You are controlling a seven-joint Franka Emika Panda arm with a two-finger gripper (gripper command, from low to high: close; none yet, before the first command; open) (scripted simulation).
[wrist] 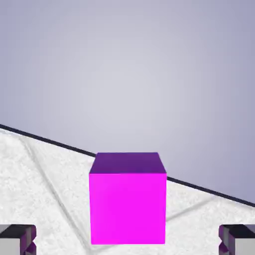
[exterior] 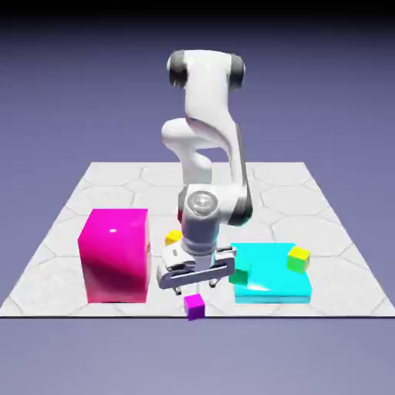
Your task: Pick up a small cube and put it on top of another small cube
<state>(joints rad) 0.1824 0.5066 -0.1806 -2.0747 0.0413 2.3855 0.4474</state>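
Purple cube (exterior: 194,307) sat on worktop (exterior: 324,208) at its near edge, directly below pincer (exterior: 194,287) and w/ a gap between. In hand view cube (wrist: 127,199) was centred between the tips, fingers (wrist: 17,238) spread wide either side, nothing pinched. Straight drop looked enough to bracket it. Lime cube (exterior: 298,258) lay well off toward exterior view's right, on cyan slab (exterior: 274,285).

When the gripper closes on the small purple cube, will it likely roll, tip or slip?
The small purple cube probably will not roll: it has flat faces and rests flat on the table. Its smooth, glossy-looking sides might slip a little. It sits centred between the open gripper fingertips, so tipping seems unlikely.
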